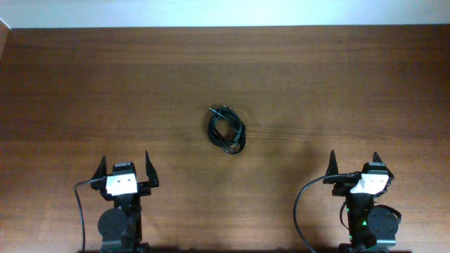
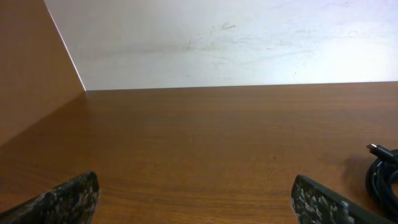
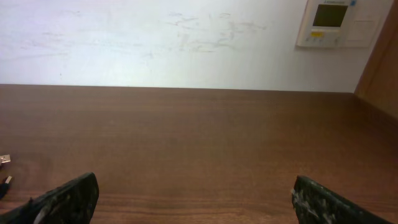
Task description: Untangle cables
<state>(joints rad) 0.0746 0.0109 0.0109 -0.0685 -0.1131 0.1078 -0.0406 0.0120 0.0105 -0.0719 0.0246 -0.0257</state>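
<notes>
The cables (image 1: 226, 129) lie as one small coiled bundle of thin black cord near the middle of the table, plug ends sticking out at its upper left. My left gripper (image 1: 126, 164) stands open near the front left, well short of the bundle, nothing between its fingers. My right gripper (image 1: 355, 161) is open too, near the front right. In the left wrist view the cables (image 2: 384, 174) show at the right edge, beyond the left gripper (image 2: 196, 186). Two plug ends (image 3: 5, 169) peek in at the left edge of the right wrist view, left of the right gripper (image 3: 194, 186).
The wooden table (image 1: 337, 84) ends at a white wall at the back. A wall panel with a small screen (image 3: 329, 22) hangs at the upper right of the right wrist view. A thick black wire (image 1: 304, 204) loops beside the right arm's base.
</notes>
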